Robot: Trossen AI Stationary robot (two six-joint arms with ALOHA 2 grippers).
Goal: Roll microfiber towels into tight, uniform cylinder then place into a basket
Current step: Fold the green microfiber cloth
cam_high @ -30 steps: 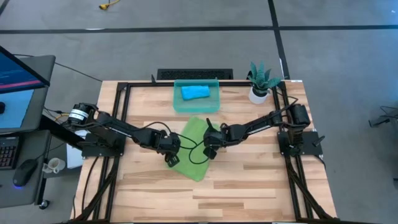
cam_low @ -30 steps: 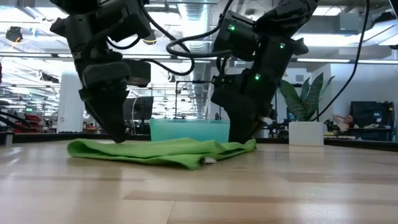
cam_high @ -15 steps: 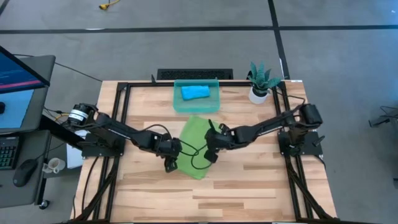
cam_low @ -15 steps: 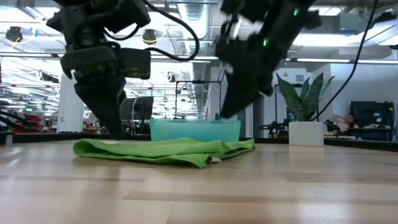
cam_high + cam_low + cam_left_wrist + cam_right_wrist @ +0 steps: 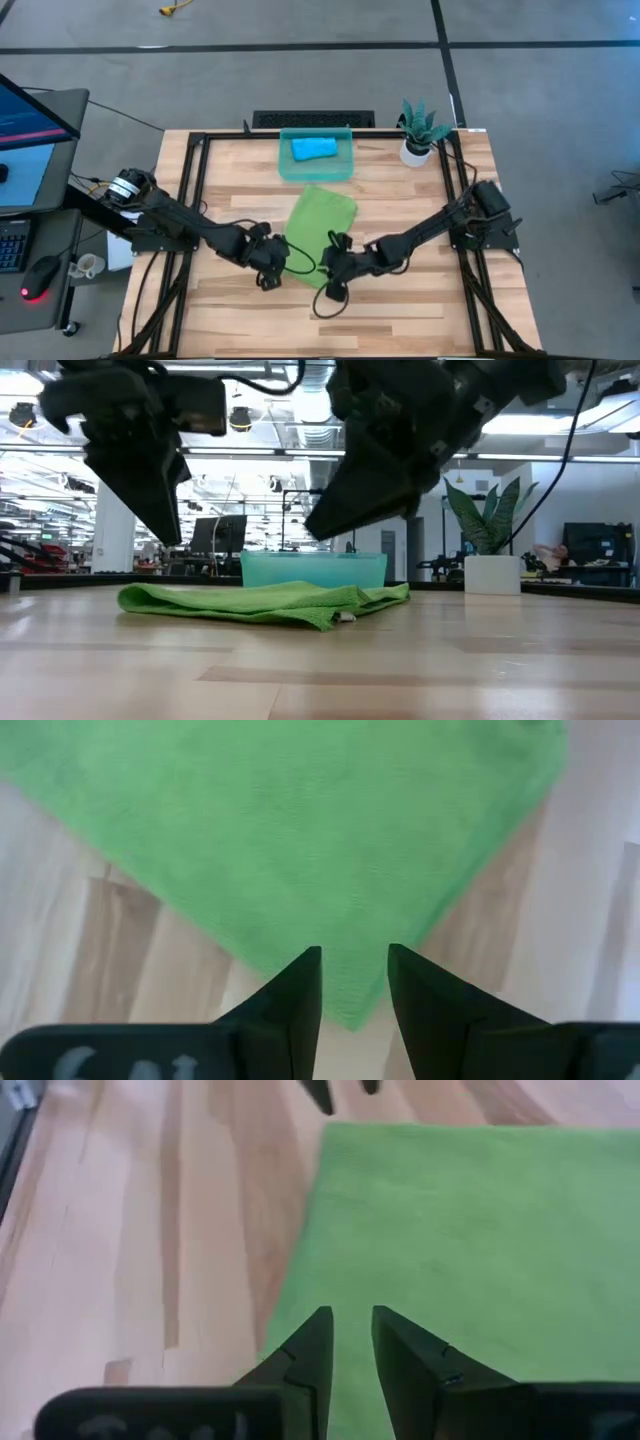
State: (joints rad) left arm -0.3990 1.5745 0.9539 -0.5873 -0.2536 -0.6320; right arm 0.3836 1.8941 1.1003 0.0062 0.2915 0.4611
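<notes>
across the wooden table (image 5: 400, 300) both grippers, left (image 5: 268, 279) and right (image 5: 333, 290), hover narrowly parted and empty at the flat green towel's (image 5: 318, 228) near edge, seemingly ready to pinch it and start rolling.

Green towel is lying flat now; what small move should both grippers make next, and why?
Probably lower both onto the near edge and pinch it to start the roll: the green towel lies flat, and the left gripper and right gripper hover open, empty, over that edge.

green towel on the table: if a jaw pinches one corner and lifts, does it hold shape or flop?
Likely flops: the green towel lies limp with soft folds at its edge. Probably light, so a push may bunch it rather than slide it across the table. It won't roll by itself while flat.
</notes>
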